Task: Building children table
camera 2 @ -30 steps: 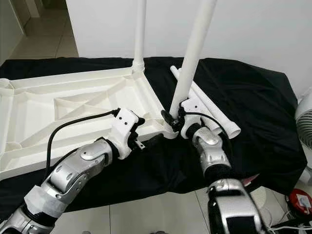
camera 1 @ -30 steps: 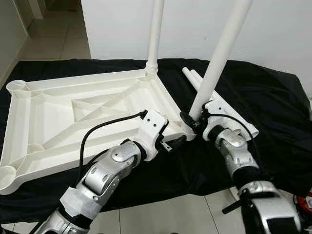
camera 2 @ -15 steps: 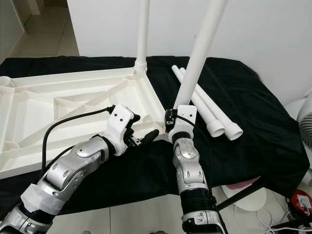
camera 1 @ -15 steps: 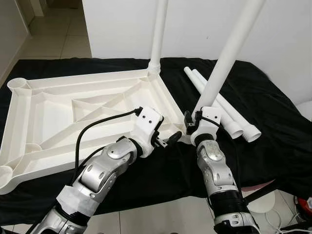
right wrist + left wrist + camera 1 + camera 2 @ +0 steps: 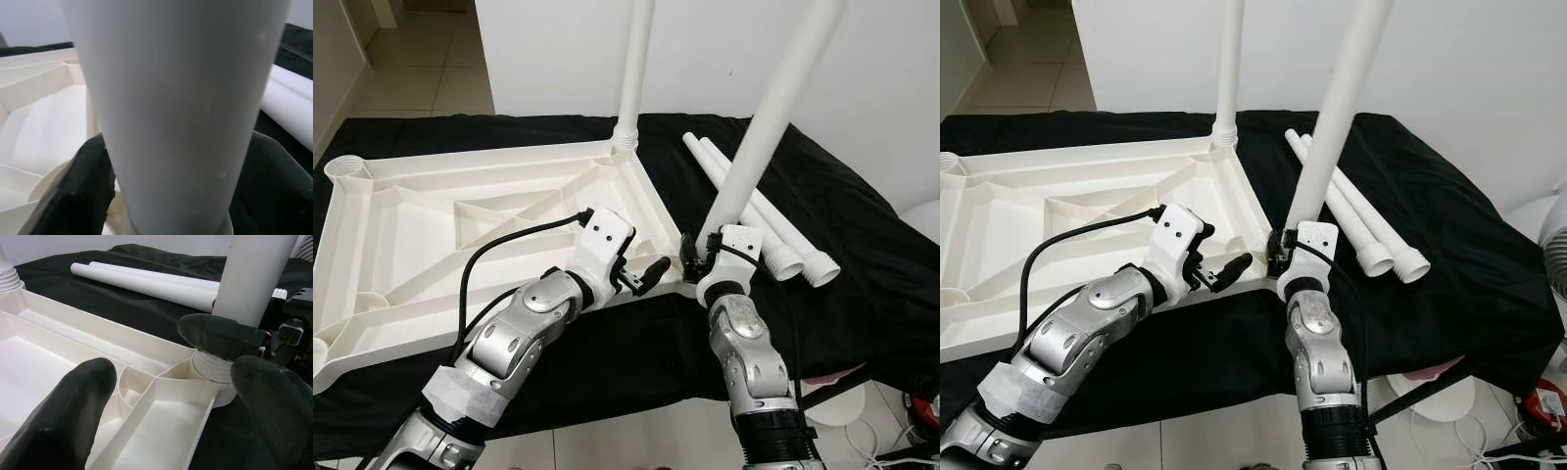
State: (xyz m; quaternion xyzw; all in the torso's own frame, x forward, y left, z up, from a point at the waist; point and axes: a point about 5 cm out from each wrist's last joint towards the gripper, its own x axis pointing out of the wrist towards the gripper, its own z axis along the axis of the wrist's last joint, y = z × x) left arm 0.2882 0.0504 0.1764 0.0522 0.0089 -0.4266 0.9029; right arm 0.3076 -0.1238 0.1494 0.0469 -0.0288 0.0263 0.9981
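Note:
The white table top (image 5: 431, 230) lies upside down on a black cloth. One white leg (image 5: 634, 69) stands upright in its far right corner. A second leg (image 5: 769, 117) leans over the near right corner socket (image 5: 210, 367), its threaded end at the socket. My right gripper (image 5: 697, 257) is shut on this leg just above its base, and the black fingers (image 5: 73, 196) press on both sides. My left gripper (image 5: 646, 274) is open over the rim beside that corner, with its fingers (image 5: 68, 401) apart above the ribs. Two loose legs (image 5: 754, 211) lie on the cloth to the right.
A white wall rises right behind the table. The cloth's front edge (image 5: 1234, 382) drops to a tiled floor. A fan (image 5: 1555, 245) and a white round base (image 5: 1435, 397) stand at the lower right.
My right forearm has swung in from the right to straight below the held leg. The left gripper has edged away from the near right corner.

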